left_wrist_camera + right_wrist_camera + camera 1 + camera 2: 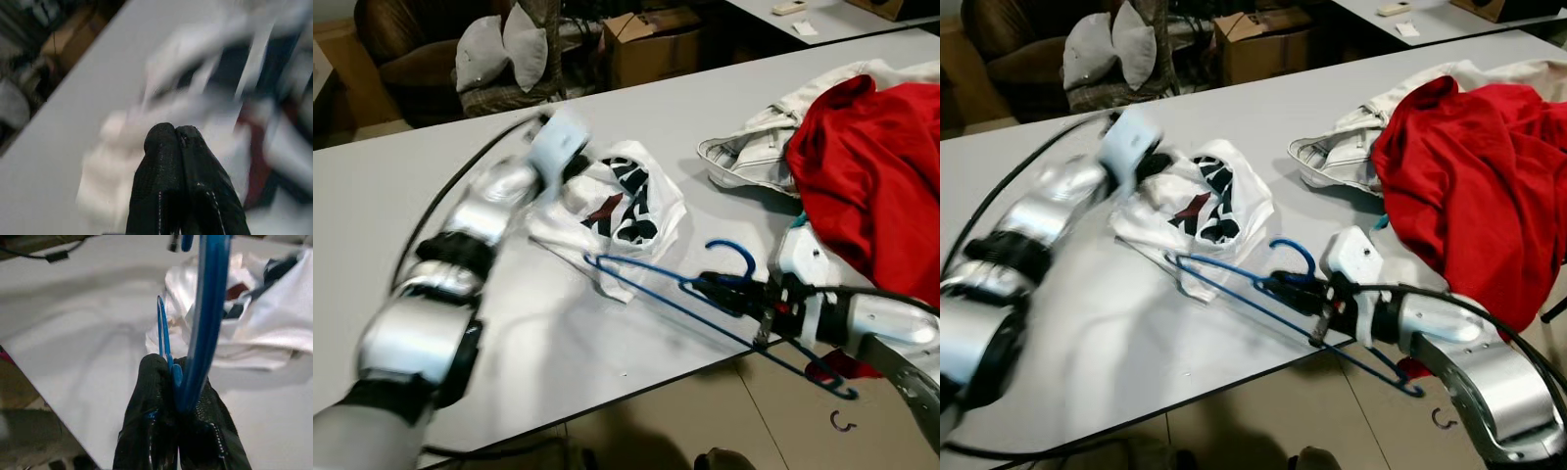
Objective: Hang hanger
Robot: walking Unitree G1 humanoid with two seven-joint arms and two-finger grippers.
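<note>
The right gripper [171,377] has its two black fingers pinched tight on the blue hanger [685,294], gripping the wire near the base of its hook. The hanger lies low across the front edge of the white table [391,186]; one end reaches toward the white T-shirt [622,201], the other juts out past the table edge over the floor. The T-shirt, with a black and red print, sits crumpled on the table just beyond the hanger. The left gripper [176,139] is over the far side of that shirt with its fingers pressed together; its wrist view is blurred. To the right, a red garment [871,166] is heaped on a white jacket [754,147]. Behind the table stand a cardboard box [651,39] and a chair with grey cushions [504,49].
</note>
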